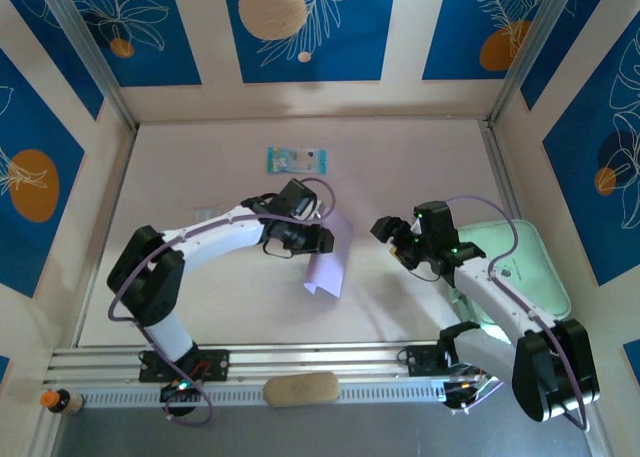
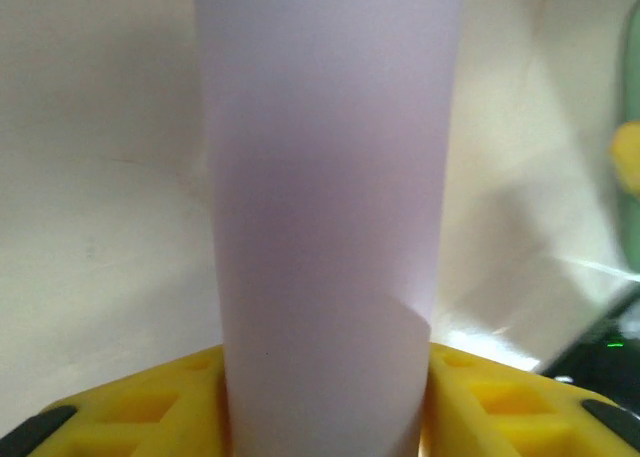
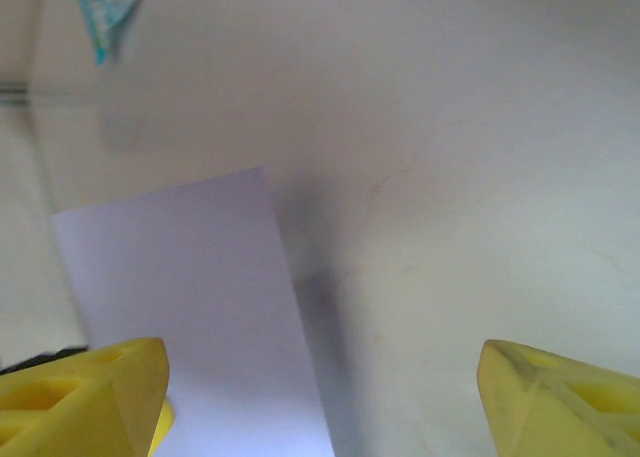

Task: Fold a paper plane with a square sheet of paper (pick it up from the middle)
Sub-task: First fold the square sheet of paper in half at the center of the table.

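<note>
The square sheet of paper (image 1: pixel 330 262), pale lilac, hangs off the table near the middle, bent over on itself with its lower corner curled. My left gripper (image 1: pixel 322 239) is shut on it. In the left wrist view the sheet (image 2: pixel 325 177) rises as a curved band between the yellow fingers (image 2: pixel 500 402), touching both. My right gripper (image 1: pixel 395 239) stands open a short way to the right of the sheet, apart from it. In the right wrist view the sheet (image 3: pixel 190 297) lies at the lower left, beside the left finger, and the gap between the fingertips shows part of the sheet on the left and bare table on the right.
A small blue-green printed packet (image 1: pixel 297 160) lies at the back of the table (image 1: pixel 200 177). A mint-green tray (image 1: pixel 520 267) sits at the right under the right arm. A tan oval block (image 1: pixel 300 388) rests on the front rail, and a small orange-capped bottle (image 1: pixel 58 401) stands at the front left.
</note>
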Available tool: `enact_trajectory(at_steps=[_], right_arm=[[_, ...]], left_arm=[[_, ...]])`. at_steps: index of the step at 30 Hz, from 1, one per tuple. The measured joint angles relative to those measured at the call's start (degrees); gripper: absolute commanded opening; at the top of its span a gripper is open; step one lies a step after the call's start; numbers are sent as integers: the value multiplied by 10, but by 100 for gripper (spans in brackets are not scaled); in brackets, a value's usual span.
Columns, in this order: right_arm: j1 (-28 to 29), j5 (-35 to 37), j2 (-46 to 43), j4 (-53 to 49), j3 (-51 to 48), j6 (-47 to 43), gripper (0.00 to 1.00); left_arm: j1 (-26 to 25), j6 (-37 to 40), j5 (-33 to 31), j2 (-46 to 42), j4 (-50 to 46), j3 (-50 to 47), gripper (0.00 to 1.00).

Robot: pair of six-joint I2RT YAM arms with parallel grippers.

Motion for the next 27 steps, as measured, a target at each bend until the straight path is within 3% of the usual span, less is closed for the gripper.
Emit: enact_trajectory(at_steps=[5, 10, 27], right_arm=[[-5, -57, -20, 40, -8, -13, 81], [-6, -89, -37, 50, -17, -24, 81], [12, -102, -43, 76, -43, -24, 75]], left_arm=[[21, -63, 94, -3, 102, -40, 46], [22, -116, 144, 3, 188, -71, 46], [20, -225, 152, 64, 350, -146, 47]])
